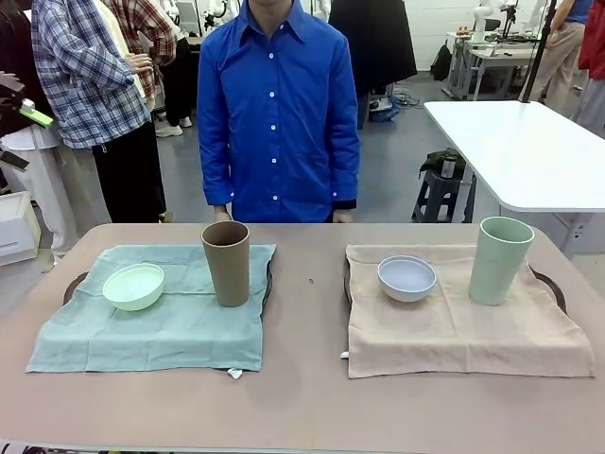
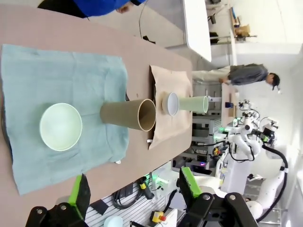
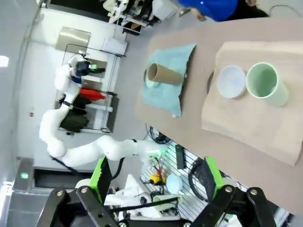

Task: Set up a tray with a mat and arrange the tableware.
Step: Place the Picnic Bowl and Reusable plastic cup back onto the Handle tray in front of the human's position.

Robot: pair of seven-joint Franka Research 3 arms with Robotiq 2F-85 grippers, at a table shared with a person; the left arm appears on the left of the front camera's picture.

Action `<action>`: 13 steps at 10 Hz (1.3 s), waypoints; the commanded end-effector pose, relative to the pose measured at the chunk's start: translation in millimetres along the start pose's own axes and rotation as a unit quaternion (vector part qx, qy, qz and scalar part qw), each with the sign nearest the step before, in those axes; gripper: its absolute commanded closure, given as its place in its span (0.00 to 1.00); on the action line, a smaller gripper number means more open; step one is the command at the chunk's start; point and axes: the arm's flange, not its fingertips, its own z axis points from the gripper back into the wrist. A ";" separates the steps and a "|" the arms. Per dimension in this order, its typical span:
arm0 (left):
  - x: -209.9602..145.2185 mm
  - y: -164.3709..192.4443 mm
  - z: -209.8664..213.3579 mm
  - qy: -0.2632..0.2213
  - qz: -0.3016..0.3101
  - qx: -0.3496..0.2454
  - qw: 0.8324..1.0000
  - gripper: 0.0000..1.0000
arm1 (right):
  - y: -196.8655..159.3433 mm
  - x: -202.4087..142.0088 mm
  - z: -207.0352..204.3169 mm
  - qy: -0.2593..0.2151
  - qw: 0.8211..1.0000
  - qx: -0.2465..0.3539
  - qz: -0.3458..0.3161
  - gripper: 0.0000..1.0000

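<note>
We saw the mint bowl (image 1: 133, 286) and tan cup (image 1: 226, 263) standing on the teal mat (image 1: 151, 331), the pale blue bowl (image 1: 407, 278) and green cup (image 1: 500, 260) on the beige mat (image 1: 463, 331). The left gripper (image 2: 134, 196) and right gripper (image 3: 156, 182) both hung wide and empty above the table (image 1: 302, 407), opposite a person in a blue shirt (image 1: 277, 113).

both grippers (image 2: 135, 194) (image 3: 156, 182) raised; jaws wide
</note>
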 end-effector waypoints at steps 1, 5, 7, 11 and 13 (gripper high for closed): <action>3.2 4.6 9.0 -0.001 -0.003 -0.026 1.000 0.00 | -15.3 -6.3 3.7 -0.015 0.998 0.027 -0.049 0.00; 3.6 33.9 6.4 0.013 0.036 -0.080 0.996 0.00 | -46.1 -3.8 -7.7 0.039 0.974 0.084 -0.208 0.00; 9.2 54.8 5.3 0.028 0.078 -0.075 0.994 0.00 | -54.0 -6.2 -18.9 0.087 0.962 0.081 -0.247 0.00; 9.3 76.8 -14.5 0.072 0.097 -0.027 0.992 0.00 | -68.8 -12.0 -41.8 0.166 0.942 0.004 -0.292 0.00; 6.1 75.1 -22.8 0.082 0.084 -0.009 0.993 0.00 | -68.0 -8.7 -49.1 0.167 0.941 -0.042 -0.290 0.00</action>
